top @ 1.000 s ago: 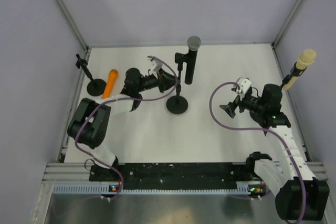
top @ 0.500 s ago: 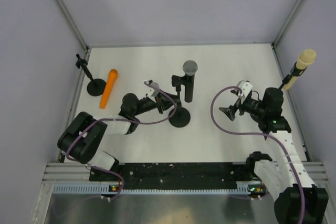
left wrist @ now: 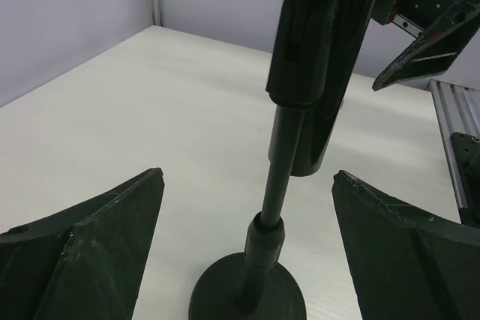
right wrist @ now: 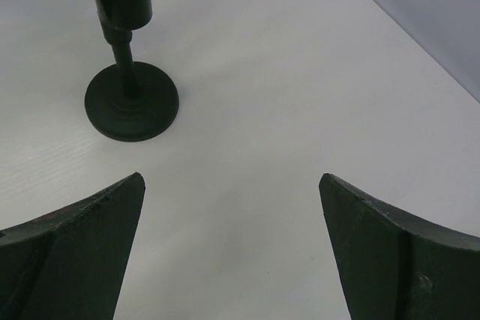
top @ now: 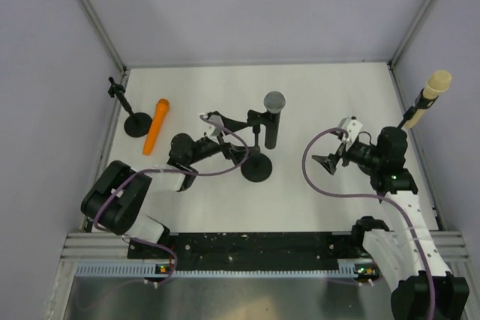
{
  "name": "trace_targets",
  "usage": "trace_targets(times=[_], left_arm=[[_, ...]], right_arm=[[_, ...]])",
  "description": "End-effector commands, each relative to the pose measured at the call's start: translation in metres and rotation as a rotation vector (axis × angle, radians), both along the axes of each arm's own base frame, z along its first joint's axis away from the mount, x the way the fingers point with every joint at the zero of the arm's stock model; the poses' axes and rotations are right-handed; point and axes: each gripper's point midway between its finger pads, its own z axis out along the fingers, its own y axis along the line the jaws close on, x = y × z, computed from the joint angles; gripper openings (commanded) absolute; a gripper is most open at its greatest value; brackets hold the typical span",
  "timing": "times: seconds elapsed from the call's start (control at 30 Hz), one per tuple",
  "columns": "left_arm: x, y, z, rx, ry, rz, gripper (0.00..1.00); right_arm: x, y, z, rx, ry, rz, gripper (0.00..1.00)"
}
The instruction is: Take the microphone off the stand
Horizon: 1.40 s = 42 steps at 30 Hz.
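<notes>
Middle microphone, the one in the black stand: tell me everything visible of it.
The microphone has a grey mesh head and a glossy black handle. It stands about upright, head up, near the middle of the table, held in the clip of the black stand. Only that clip touches it; the left gripper, fingers open, flanks the stand's pole below.

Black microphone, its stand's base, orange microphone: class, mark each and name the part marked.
black microphone point(top: 274, 102): top view, its grey mesh head.
stand base point(top: 258, 171): top view, the round foot's upper face.
orange microphone point(top: 155, 127): top view, middle of its body.
</notes>
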Motion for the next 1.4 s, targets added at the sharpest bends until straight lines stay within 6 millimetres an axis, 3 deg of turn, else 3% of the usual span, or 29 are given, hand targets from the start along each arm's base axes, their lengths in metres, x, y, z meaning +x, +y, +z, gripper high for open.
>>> trace_targets(times=[0.0,0.13,0.3,0.43,0.57,0.7,0.9,1.1,1.37], left_arm=[[-0.002,0.02,0.038,-0.061,-0.1,0.0,0.99],[-0.003,0.043,0.066,-0.046,-0.141,-0.035,0.99],[-0.016,0.049,0.099,0.047,-0.215,-0.12,0.99],[-0.02,0.046,0.122,0.056,-0.204,-0.16,0.99],[-0.009,0.044,0.13,0.08,-0.135,-0.153,0.99],[-0.003,0.042,0.132,0.132,-0.089,-0.16,0.99],[-0.013,0.033,0.138,0.127,-0.08,-0.218,0.99],[-0.011,0.026,0.147,0.084,-0.07,-0.227,0.99],[-0.012,0.024,0.156,0.044,-0.058,-0.246,0.99]], right_arm=[[-0.011,0.011,0.043,0.041,-0.083,0.089,0.99],[-0.022,0.025,0.09,0.089,-0.109,0.198,0.99],[-0.017,0.035,0.152,0.137,-0.164,0.244,0.99],[-0.01,0.055,0.184,0.172,-0.193,0.269,0.98],[0.0,0.066,0.205,0.218,-0.234,0.273,0.98],[0.006,0.082,0.211,0.254,-0.245,0.3,0.98],[0.0,0.116,0.197,0.282,-0.194,0.405,0.98],[-0.01,0.131,0.203,0.388,-0.114,0.485,0.95],[-0.019,0.147,0.193,0.389,-0.089,0.54,0.92]])
